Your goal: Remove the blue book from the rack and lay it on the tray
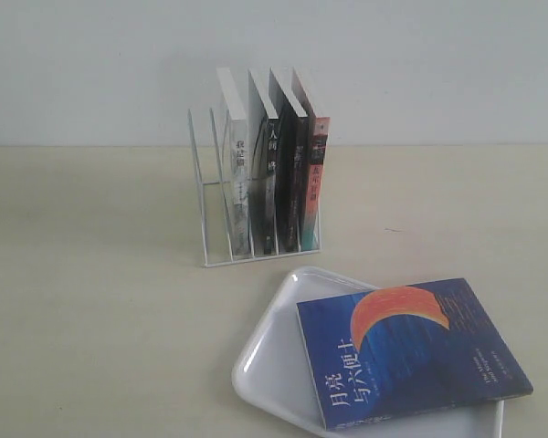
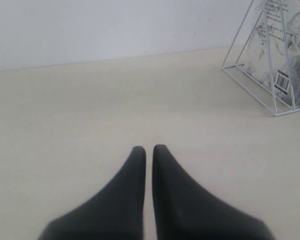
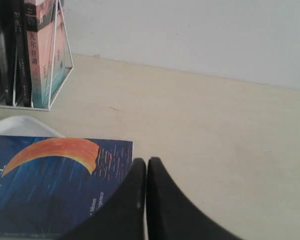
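The blue book [image 1: 411, 351] with its orange crescent lies flat, cover up, on the white tray [image 1: 269, 351] at the front right, its right side reaching past the tray's edge. Behind it stands the white wire rack [image 1: 221, 196], holding several upright books. In the right wrist view my right gripper [image 3: 146, 161] is shut and holds nothing, just off the blue book's [image 3: 50, 180] corner, with the tray [image 3: 20, 125] and the rack [image 3: 55, 80] beyond. My left gripper [image 2: 149, 147] is shut on nothing over bare table, well away from the rack [image 2: 270, 75]. Neither arm shows in the exterior view.
The books in the rack include one with a grey-white spine [image 1: 240, 182], black-spined ones [image 1: 288, 178] and a pink and teal one [image 1: 318, 182]. The rack's leftmost slot is vacant. A pale wall rises behind the beige table [image 1: 91, 301].
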### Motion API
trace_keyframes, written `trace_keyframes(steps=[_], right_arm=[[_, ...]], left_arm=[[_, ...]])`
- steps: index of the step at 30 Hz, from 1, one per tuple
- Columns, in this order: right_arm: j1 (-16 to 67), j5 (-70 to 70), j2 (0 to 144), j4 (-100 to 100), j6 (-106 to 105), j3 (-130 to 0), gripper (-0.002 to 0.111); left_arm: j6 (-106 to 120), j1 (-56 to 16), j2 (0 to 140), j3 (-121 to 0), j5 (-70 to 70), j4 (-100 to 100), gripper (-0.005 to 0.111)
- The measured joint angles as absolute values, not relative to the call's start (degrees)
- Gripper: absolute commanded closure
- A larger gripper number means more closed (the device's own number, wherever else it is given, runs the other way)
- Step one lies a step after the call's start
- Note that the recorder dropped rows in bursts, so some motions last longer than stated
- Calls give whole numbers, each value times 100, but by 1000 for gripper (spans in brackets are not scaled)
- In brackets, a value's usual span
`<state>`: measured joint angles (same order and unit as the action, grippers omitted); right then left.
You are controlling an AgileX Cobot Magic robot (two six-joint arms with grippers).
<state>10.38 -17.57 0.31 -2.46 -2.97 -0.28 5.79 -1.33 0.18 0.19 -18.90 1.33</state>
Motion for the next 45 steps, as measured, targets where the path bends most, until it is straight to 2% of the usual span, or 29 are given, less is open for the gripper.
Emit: trace_keyframes(steps=[12,23,45], right_arm=[[1036,-1956,31,-225,89,-28,109],[158,-2023,31,-225,146,6,109],[136,-1989,31,-225,157,6,109]], left_arm=[[579,-133,18,19,-1890,133,102],[579,-133,18,19,-1890,133,102],[579,-133,18,19,-1890,133,102]])
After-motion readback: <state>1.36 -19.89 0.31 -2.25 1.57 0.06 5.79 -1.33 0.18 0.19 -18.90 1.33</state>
